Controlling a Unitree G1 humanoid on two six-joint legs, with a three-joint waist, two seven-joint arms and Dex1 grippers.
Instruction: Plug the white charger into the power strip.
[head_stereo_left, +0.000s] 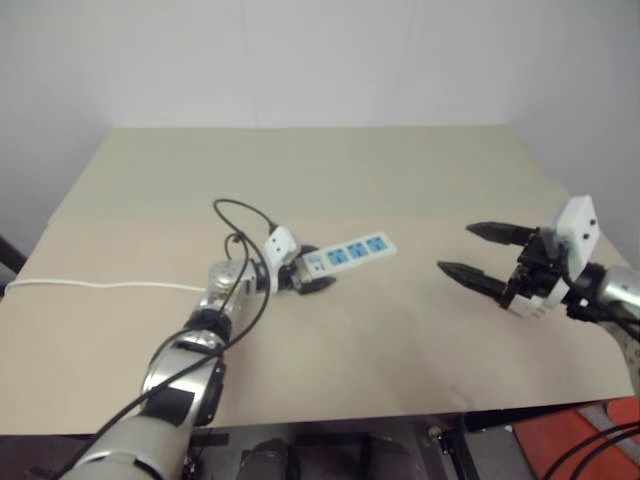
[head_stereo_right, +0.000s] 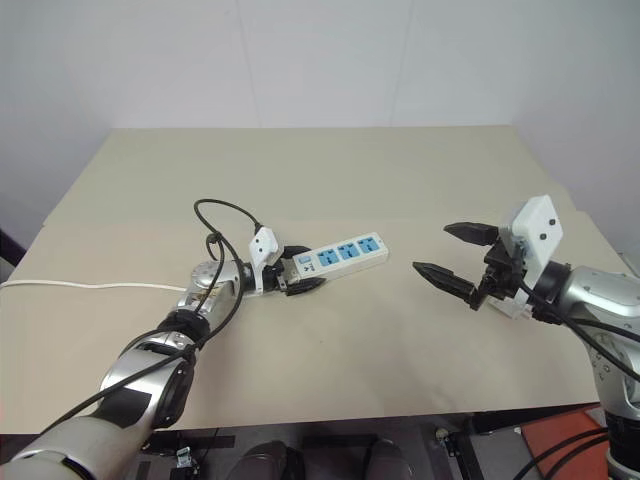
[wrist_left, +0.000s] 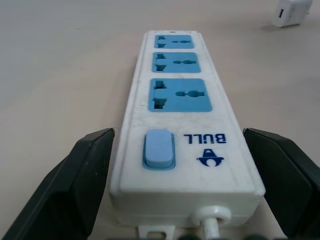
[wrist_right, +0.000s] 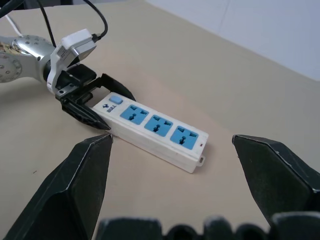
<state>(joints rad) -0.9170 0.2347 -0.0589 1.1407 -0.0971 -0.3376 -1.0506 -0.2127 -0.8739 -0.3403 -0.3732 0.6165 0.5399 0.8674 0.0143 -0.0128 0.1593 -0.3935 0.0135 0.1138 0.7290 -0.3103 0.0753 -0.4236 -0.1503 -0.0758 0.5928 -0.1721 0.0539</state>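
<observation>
1. The power strip (wrist_left: 182, 120) carries the word "BULL" in dark blue with a small logo, printed beside its pale blue rocker switch (wrist_left: 159, 149).
2. The left gripper (wrist_left: 182, 190) stands wide open, one black finger on each side of the strip's switch end, a gap showing on both sides; it holds nothing.
3. The right gripper (head_stereo_right: 452, 254) hangs wide open and empty, well to the right of the strip, above the table (head_stereo_left: 400, 340).
4. The strip is a long white plastic bar with three blue sockets; a thin white cord (head_stereo_left: 100, 285) leaves its switch end.
5. The white charger (wrist_left: 291, 12), a small blocky plug, lies on the tan table beyond the strip's far end.
</observation>
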